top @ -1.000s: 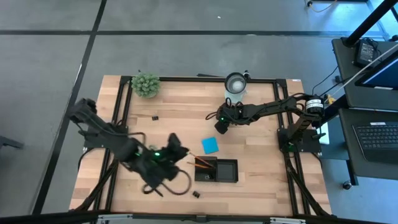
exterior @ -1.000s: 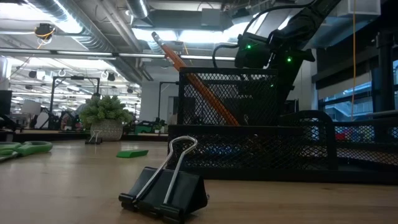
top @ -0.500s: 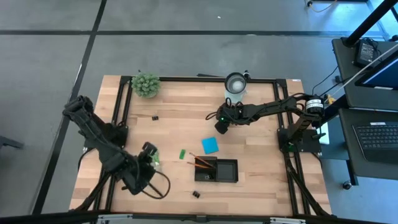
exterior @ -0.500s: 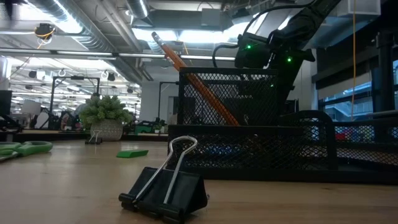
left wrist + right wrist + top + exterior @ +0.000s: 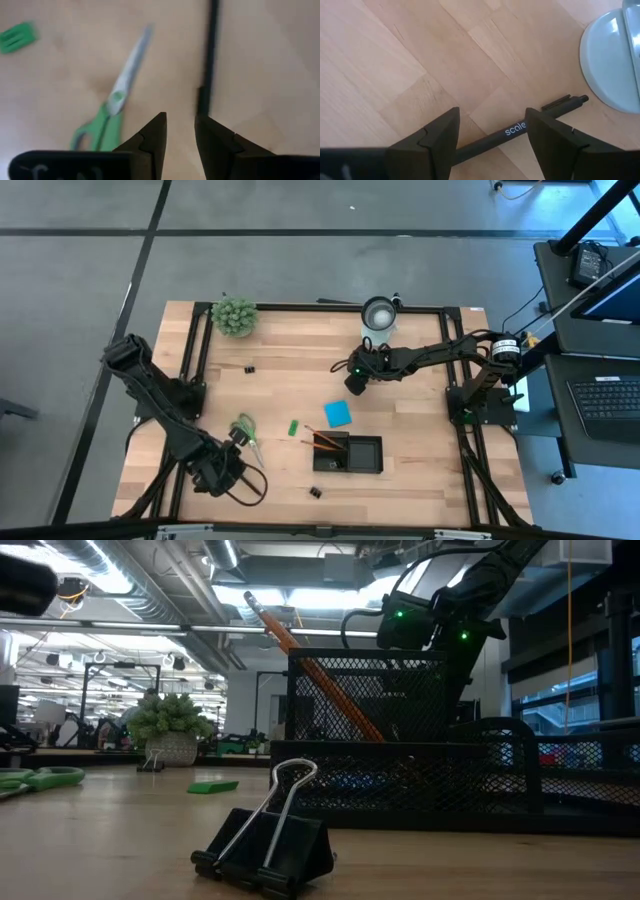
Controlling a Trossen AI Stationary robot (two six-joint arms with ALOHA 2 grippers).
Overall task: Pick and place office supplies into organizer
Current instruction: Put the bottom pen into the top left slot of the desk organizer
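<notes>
Green-handled scissors (image 5: 246, 430) (image 5: 115, 102) lie flat on the table, left of the black mesh organizer (image 5: 348, 452). My left gripper (image 5: 179, 125) hangs open just above the table beside them, pointing steeply down. A thin black pen (image 5: 206, 60) lies just beyond its fingertips. The organizer holds orange pencils (image 5: 310, 665). A small green block (image 5: 293, 427) and a blue note pad (image 5: 338, 413) lie near the organizer. My right gripper (image 5: 490, 130) stands open over a black pen (image 5: 517, 129) near the desk lamp. That pen crosses the gap between its fingers.
A fuzzy green plant ball (image 5: 234, 316) sits at the far left corner. One black binder clip (image 5: 249, 368) lies on the left half of the table, another (image 5: 265, 840) by the near edge in front of the organizer. Black frame rails (image 5: 190, 380) border the tabletop.
My left gripper has swung from just left of the organizer toward the table's near left and come down over the scissors, tipping from a shallow slant to point steeply down. The green block, hidden under the arm before, now shows. My right arm has kept still.
</notes>
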